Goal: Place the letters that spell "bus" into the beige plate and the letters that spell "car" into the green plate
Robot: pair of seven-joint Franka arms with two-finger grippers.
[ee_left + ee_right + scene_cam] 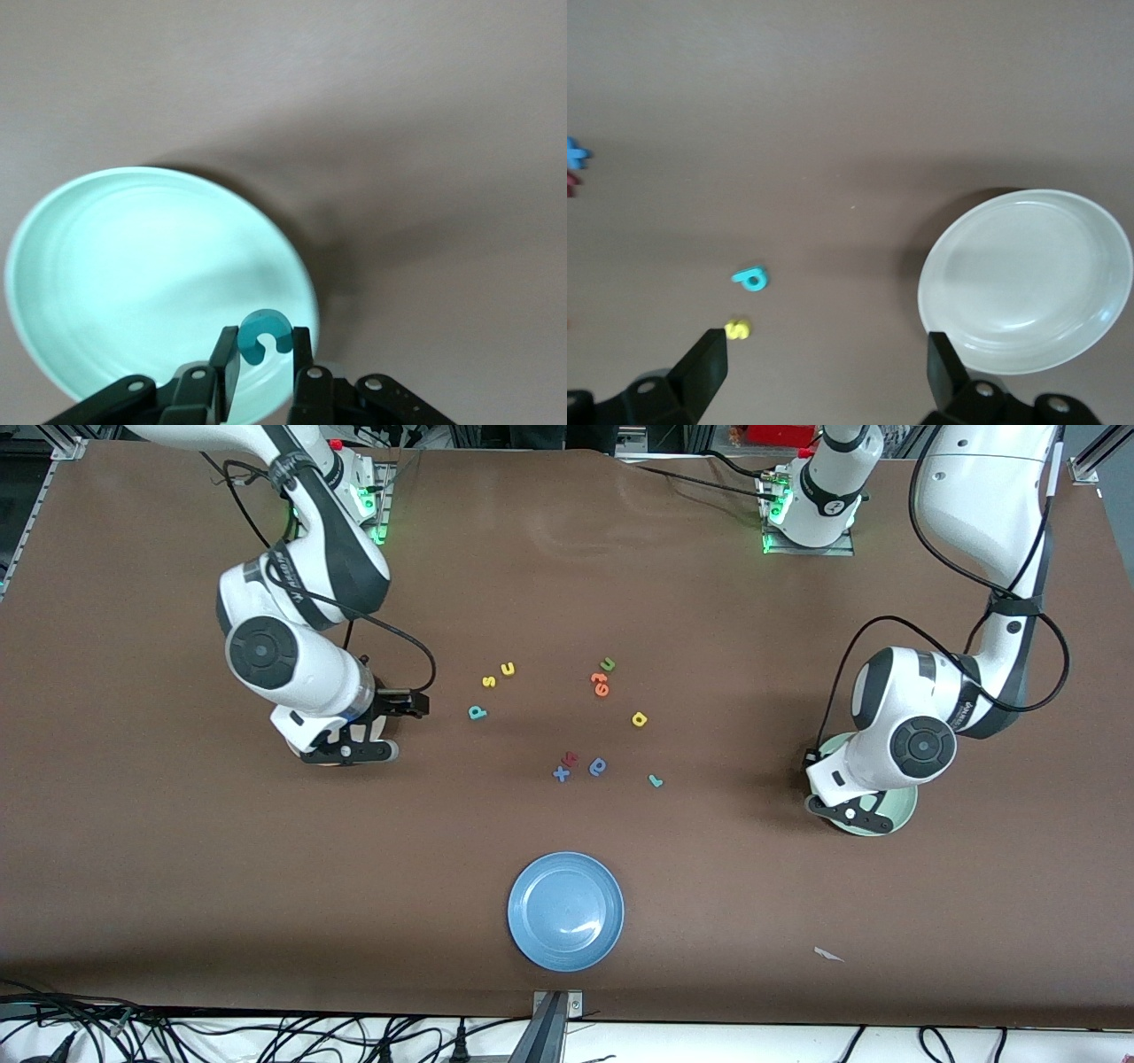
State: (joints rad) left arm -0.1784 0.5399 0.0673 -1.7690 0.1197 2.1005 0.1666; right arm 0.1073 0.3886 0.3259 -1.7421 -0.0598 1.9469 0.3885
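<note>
Brown table (177, 886), black cables (221, 1036) along its near edge

White arms (301, 660) with black joints, looping black cables, black fingers (226, 363).

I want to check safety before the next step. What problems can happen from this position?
1. The left gripper, shut on the teal "c", hangs over the rim of the green plate, not its middle. Released here, the letter may bounce out.
2. The teal "p", yellow "s" and yellow "u" lie close together, so the open right gripper, over the beige plate, may nudge a neighbour when picking one.
</note>
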